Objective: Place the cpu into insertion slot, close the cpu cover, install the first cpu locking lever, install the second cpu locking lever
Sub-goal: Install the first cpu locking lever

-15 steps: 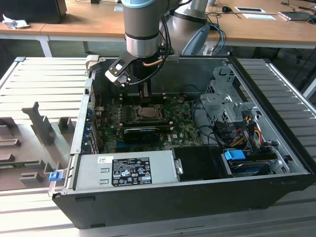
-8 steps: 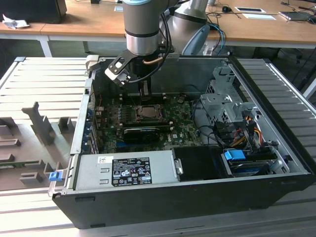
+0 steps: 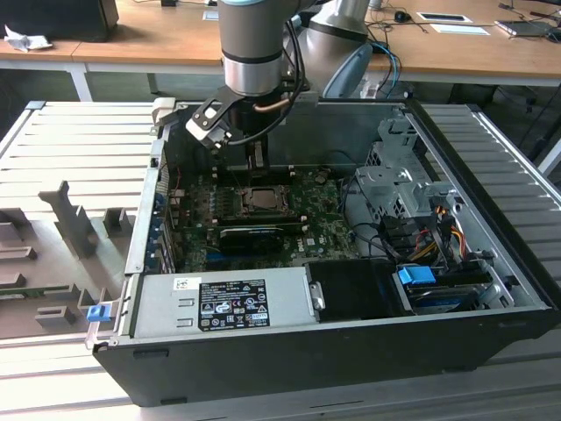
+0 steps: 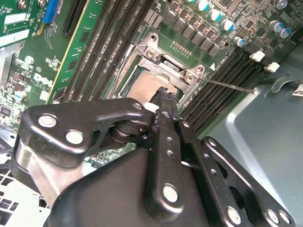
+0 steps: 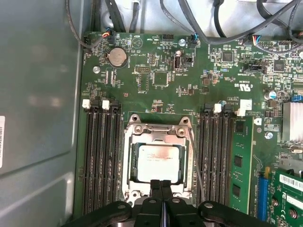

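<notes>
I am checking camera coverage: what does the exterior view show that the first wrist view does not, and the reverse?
The exterior view adds the power supply and the drive cage. The first wrist view adds the round coin battery on the motherboard. Both share the cpu framed by the cpu cover, with the gripper by it, jaws together.

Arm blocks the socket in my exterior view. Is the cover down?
Observer: Yes. In the first wrist view the cover lies flat around the cpu.
Operator: Levers?
Observer: One lever slants away from the cover, over the memory slots. It looks unlatched.
Operator: Claw?
Observer: The claw is shut, tips together at the cover's edge.
</notes>
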